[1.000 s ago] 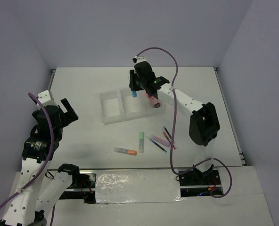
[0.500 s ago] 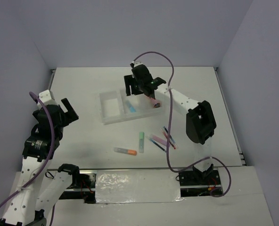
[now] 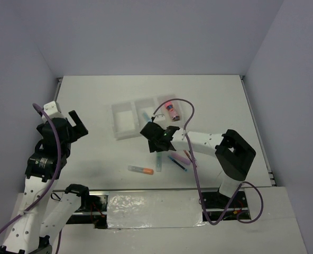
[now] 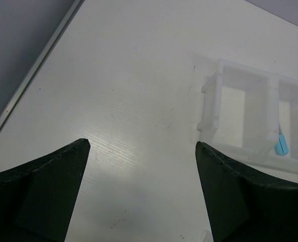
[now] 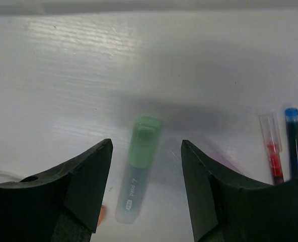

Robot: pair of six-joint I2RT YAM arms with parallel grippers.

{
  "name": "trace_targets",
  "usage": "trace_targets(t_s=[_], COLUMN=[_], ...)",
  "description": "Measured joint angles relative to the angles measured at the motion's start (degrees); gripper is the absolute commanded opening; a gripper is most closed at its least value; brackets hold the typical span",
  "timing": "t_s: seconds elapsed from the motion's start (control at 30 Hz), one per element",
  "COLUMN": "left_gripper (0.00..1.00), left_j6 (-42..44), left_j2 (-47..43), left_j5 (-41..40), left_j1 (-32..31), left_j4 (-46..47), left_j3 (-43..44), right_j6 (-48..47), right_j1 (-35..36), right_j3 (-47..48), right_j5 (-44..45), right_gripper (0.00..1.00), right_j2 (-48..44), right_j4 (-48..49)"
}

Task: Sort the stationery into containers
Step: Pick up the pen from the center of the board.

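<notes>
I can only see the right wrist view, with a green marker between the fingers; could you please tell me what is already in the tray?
Observer: In the tray, a light-blue marker lies in the middle compartment.
Operator: Thank you; is anything else in there?
Observer: A pink-orange cylinder lies in the compartment on the right of the top view.
Operator: And where is the other arm, please?
Observer: The left gripper is open and holds nothing, well to the left of the tray.
</notes>
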Motion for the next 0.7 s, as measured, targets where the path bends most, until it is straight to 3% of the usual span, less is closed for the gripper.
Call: trace_targets(t_s=[0.37, 0.7], left_gripper=[0.99, 0.99], left_j6=[0.02, 0.02], left_j2=[0.17, 0.55], left_j5=[0.20, 0.20], left_j1=[0.00, 0.00], left_j4=[-0.02, -0.02], left_j3=[-0.15, -0.17], right_j6=[8.39, 10.47], right_j1=[4.26, 6.12], right_j3=[-5.88, -6.29], right_j5=[2.64, 0.87], right_gripper=[0.60, 0.46], right_j2=[0.13, 2.67], right_j4=[1.29, 4.07])
